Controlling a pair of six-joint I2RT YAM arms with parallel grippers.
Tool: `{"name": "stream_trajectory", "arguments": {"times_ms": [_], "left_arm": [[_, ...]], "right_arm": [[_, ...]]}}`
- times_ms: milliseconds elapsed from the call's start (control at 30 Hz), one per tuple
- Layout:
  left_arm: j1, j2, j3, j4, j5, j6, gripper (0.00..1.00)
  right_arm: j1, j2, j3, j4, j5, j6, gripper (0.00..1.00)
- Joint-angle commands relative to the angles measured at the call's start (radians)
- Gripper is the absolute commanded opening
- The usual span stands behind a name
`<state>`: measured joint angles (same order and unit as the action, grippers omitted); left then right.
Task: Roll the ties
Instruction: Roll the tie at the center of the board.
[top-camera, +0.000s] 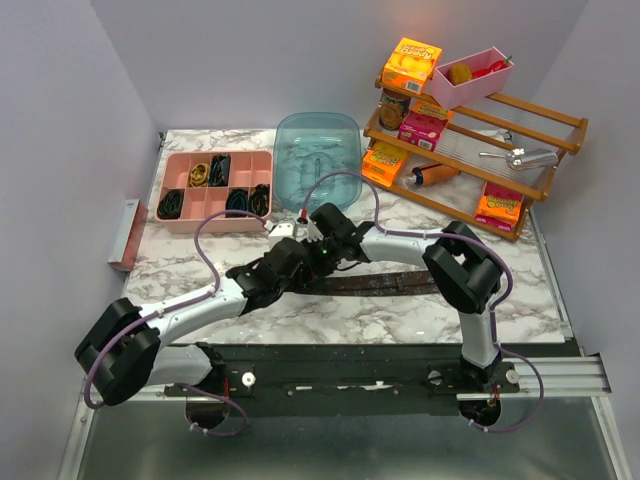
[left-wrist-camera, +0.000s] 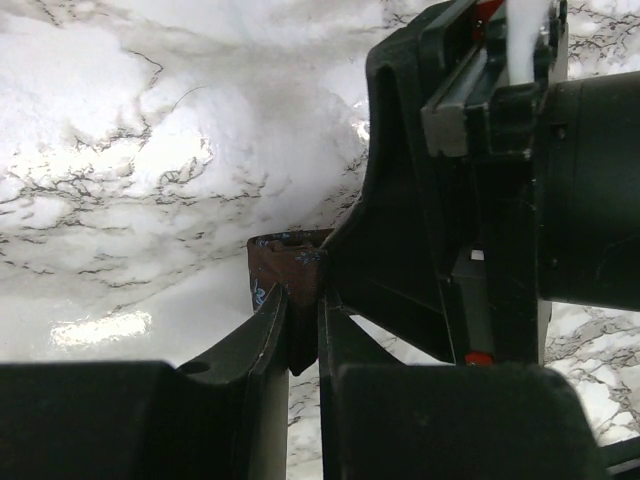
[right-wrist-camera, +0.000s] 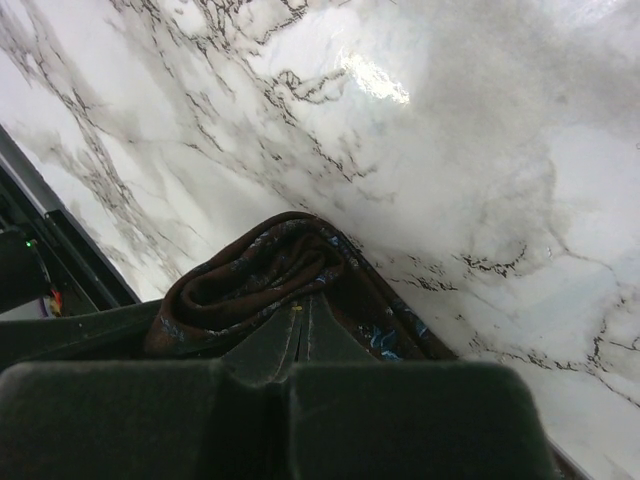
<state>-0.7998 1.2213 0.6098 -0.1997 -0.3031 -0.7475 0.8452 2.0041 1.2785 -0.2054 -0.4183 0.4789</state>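
We find the tie (top-camera: 400, 283) lying flat across the middle of the counter (top-camera: 330, 320), its left end at frame centre where both arms meet. The left claw (left-wrist-camera: 303, 310) pinches that brown end, in our judgement to anchor it. The right claw (right-wrist-camera: 300, 322) is closed, tips tucked into a loose coil; whether it pinches cloth we cannot tell. The pink tray (top-camera: 215, 225) and blue tub (top-camera: 318, 145) sit side by side, upper left. The claws crowd each other.

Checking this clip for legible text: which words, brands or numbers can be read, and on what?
No text can be read in any view.
Orange cartons on the wooden slatted rack: printed, but too blurred to read.
Magenta carton: printed, but too small to read.
Wrist views: no text.
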Motion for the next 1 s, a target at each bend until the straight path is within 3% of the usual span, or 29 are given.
{"name": "stream_trajectory", "arguments": {"times_ms": [0,967], "left_arm": [[-0.035,0.02,0.047,0.031,-0.047,-0.003,0.0],[-0.09,0.057,0.091,0.042,-0.099,0.025,0.0]], "right_arm": [[0.018,0.036,0.028,-0.002,0.006,0.009,0.0],[0.018,0.056,0.039,0.02,-0.046,0.043,0.0]]}}
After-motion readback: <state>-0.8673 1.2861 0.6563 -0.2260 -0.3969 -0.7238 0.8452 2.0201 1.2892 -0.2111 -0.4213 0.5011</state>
